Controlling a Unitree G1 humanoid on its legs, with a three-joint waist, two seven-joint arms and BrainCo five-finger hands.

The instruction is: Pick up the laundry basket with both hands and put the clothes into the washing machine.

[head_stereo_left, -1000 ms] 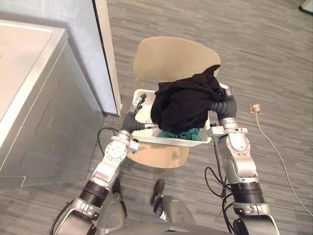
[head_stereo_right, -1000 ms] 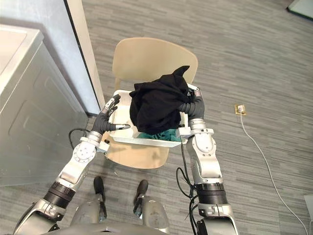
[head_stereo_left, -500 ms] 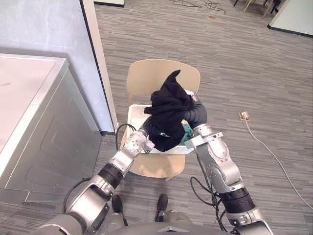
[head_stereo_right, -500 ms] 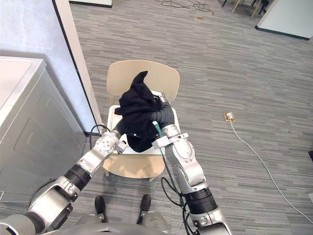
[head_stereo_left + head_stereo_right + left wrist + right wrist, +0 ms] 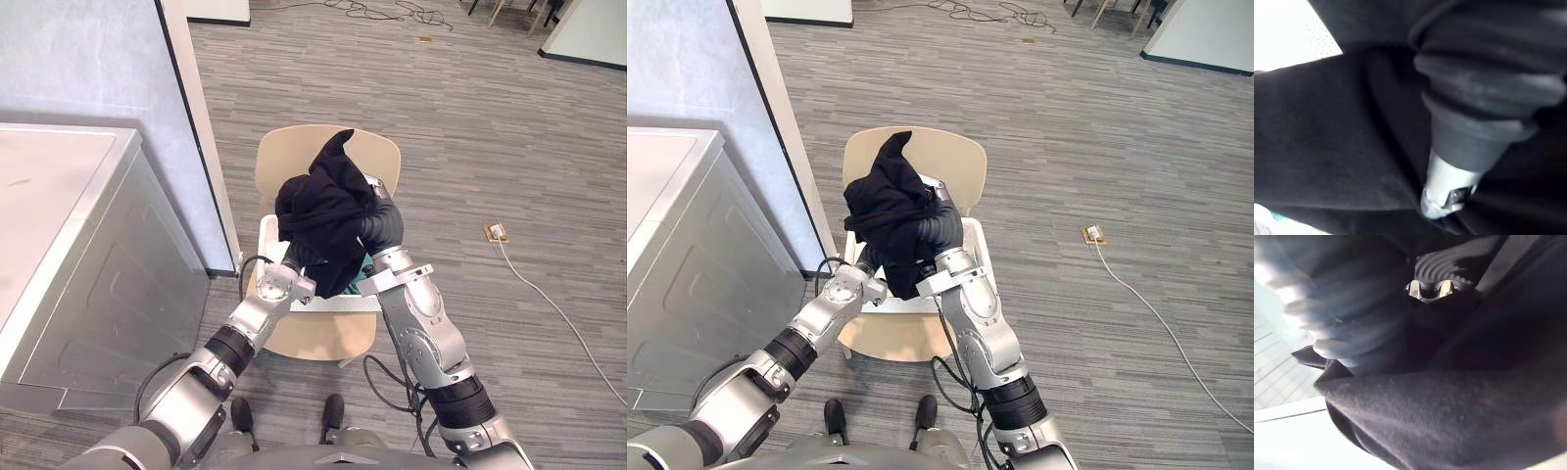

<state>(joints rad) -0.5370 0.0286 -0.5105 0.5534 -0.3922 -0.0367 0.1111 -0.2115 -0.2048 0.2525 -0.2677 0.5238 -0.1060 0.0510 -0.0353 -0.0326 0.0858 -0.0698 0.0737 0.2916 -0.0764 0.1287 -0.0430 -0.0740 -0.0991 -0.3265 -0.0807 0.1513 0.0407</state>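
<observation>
Far left, the washing machine stands well apart from the laundry, and none of the clothes are at it. Your left hand goes in under the black garment at the near left side of the white laundry basket. Cloth covers its fingers, so I cannot tell if they are spread or curled. The basket is over the seat of the beige chair and looks not lifted clear, but that is unsure. The black garment is heaped high over it, with a teal cloth peeking out beneath. Your right hand is buried in the garment from the right. Its ribbed cover shows but the fingers are hidden, so I cannot tell its state. Judgement: early stage. A two-handed hold on the basket is unconfirmed, and the lift, carry and loading are all left.
</observation>
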